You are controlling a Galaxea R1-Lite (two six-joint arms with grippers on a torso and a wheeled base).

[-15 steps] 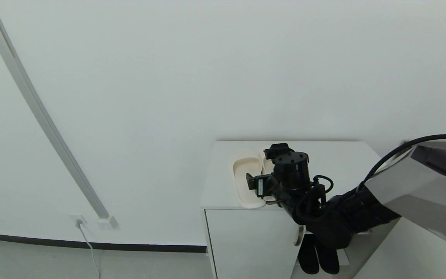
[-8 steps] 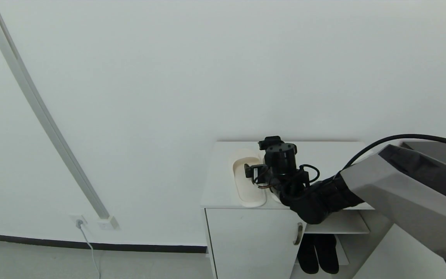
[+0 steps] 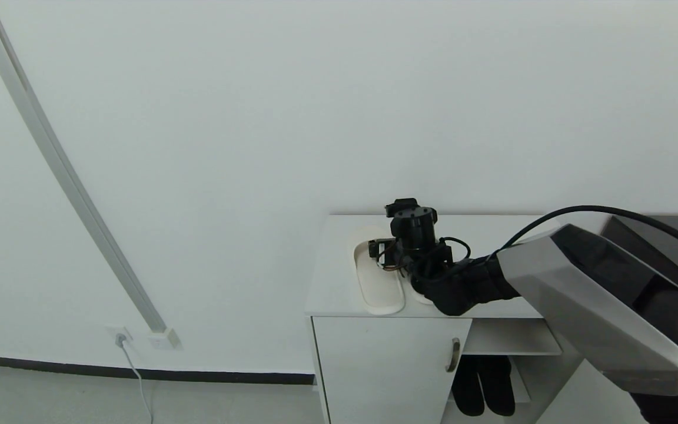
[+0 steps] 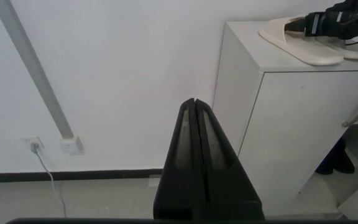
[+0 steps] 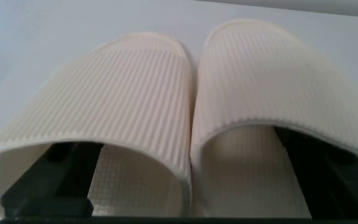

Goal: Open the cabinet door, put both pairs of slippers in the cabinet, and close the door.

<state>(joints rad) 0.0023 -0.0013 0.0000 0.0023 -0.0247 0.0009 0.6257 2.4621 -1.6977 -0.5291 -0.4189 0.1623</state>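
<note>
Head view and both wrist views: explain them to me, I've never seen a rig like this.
This is a wheeled robot with two arms, a camera on its head and one on each wrist. The head view looks down at a white cabinet; the right arm stretches over its top. The right wrist view is the close-up: the right gripper is open, one finger inside each of the cream slippers lying there. The left wrist view shows the left gripper, shut and empty, away from the cabinet. One door is shut; beside it, black slippers sit on a low open shelf.
</note>
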